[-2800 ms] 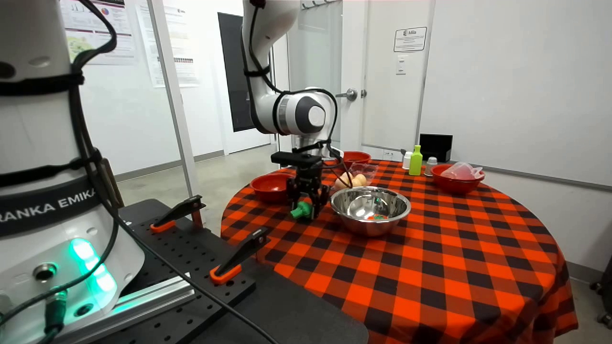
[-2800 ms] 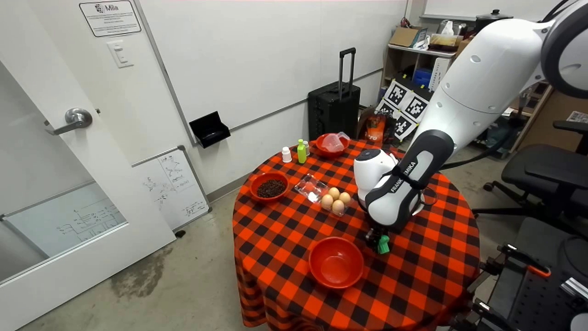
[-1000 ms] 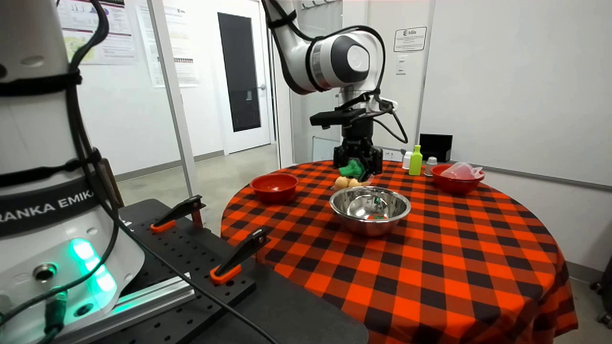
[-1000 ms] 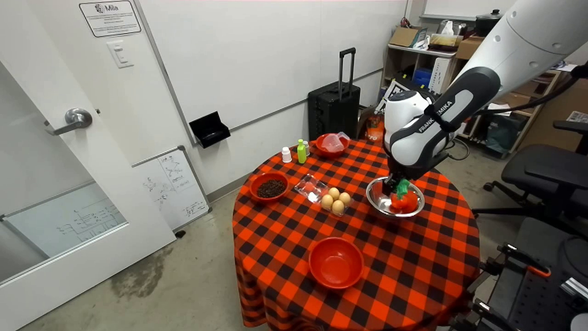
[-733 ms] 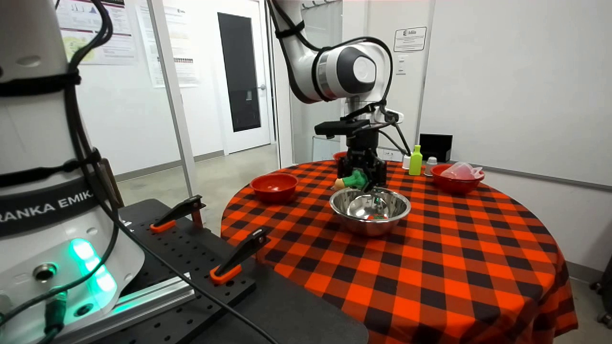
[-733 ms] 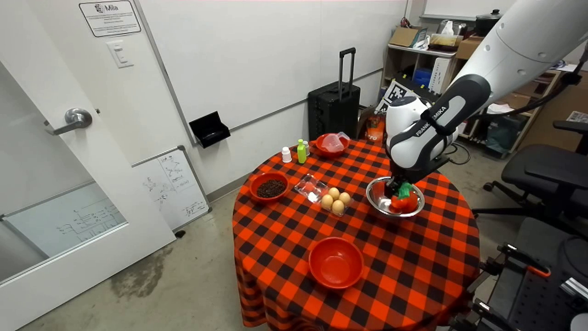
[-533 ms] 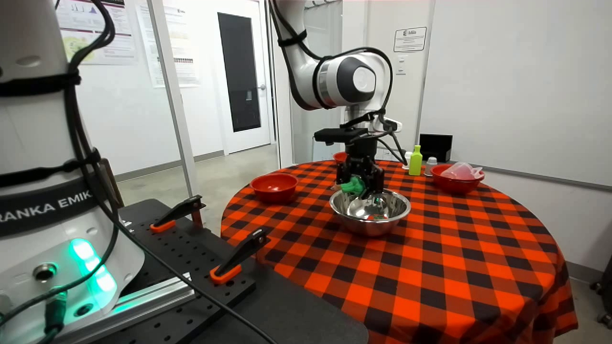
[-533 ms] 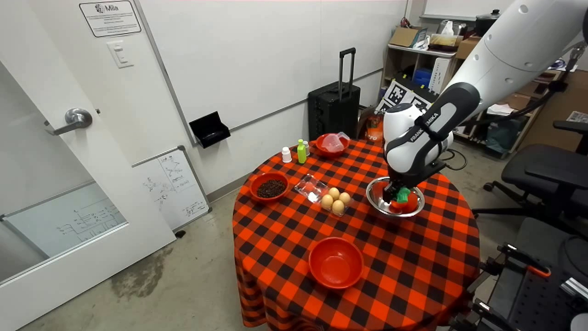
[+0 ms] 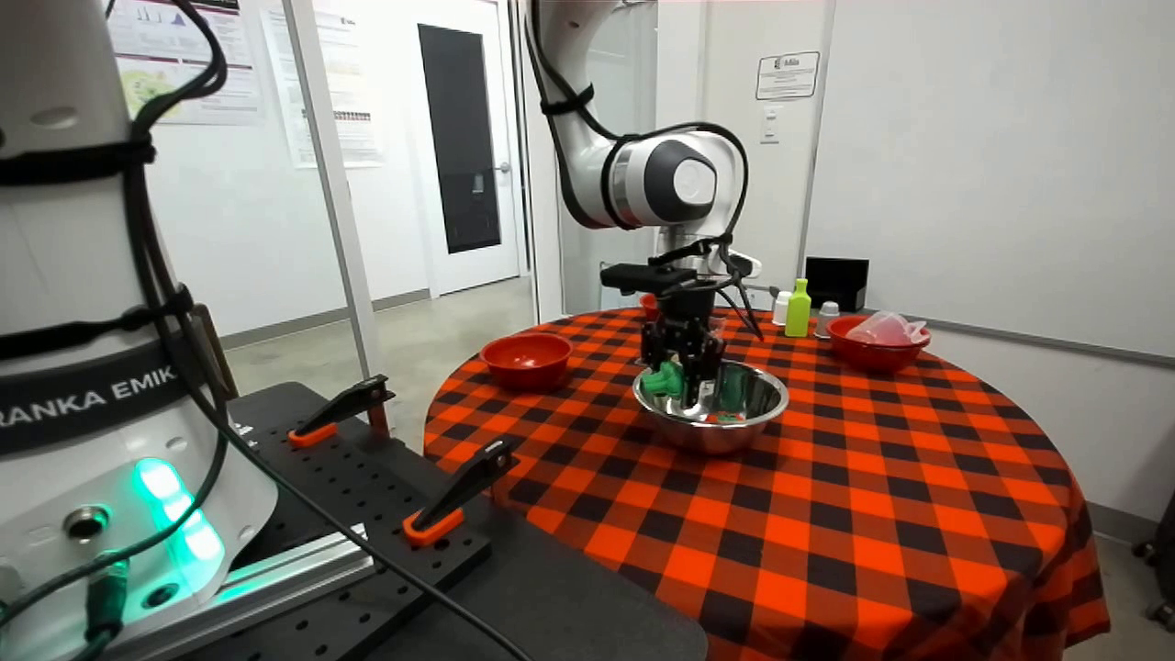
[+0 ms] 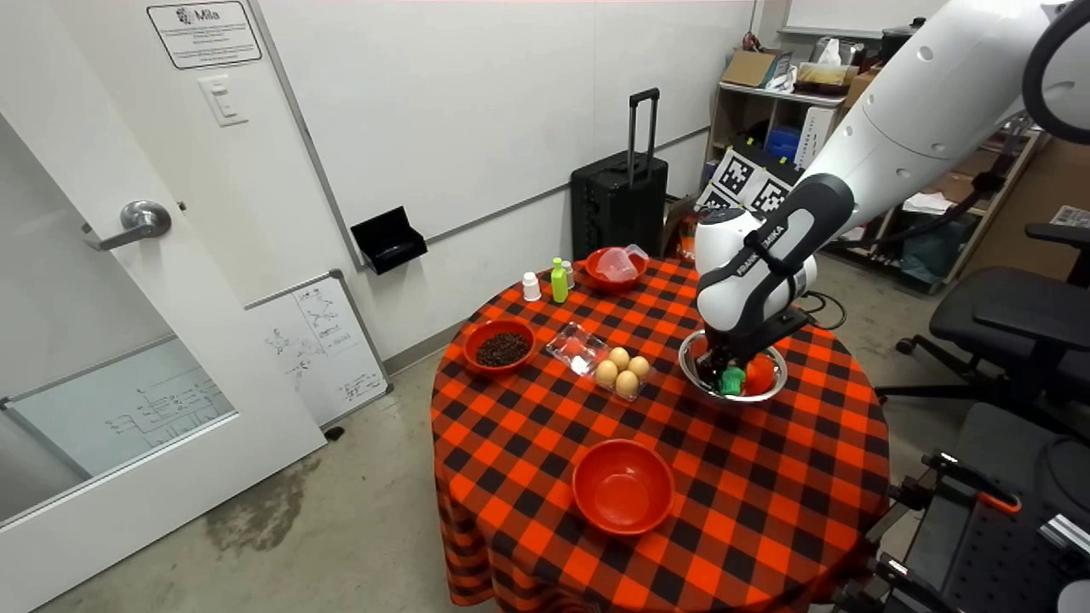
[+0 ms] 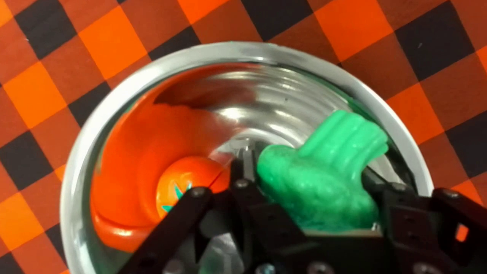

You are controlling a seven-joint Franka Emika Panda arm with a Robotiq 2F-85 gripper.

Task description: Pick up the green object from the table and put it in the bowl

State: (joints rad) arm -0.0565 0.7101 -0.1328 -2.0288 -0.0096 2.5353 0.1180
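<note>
In an exterior view, a white robot base (image 9: 55,248) fills the left of the frame. Right of it, two black-and-orange clamps (image 9: 464,487) stand on a black perforated plate (image 9: 321,487). A round bench (image 9: 881,496) covered in red-and-black checked cloth (image 9: 991,588) spreads from the centre to the right. A glossy, plain red bowl (image 9: 526,375) sits near its left edge. Next, mid-frame, the black jointed fingers (image 9: 703,365) point down into a wide, shiny silver metal bowl (image 9: 711,439), pinching a glossy green lumpy object (image 9: 663,379) toward the bowl's left side. Farther right and back, an upright yellow-green bottle (image 9: 798,312) stands between two small whitish containers (image 9: 827,319); right of these, a shallow red dish (image 9: 877,358) holds a translucent plastic piece (image 9: 883,328).

In an exterior view, just left of centre, a small red bowl (image 10: 502,369) contains dark brown bean-like pieces (image 10: 502,349); right of it lies a clear plastic carton (image 10: 575,349) with four tan eggs (image 10: 606,372). Right again, the white arm (image 10: 920,111) slants from the upper right to the silver metal bowl, and the green lumpy object shows inside the rim's outline.

In the wrist view, a round orange piece (image 11: 194,177) with green leaf-like markings lies inside the silver metal bowl, left of centre. The fingers enter from the bottom edge, the green lumpy object gripped between them right of centre, its ridged end toward the upper right.
</note>
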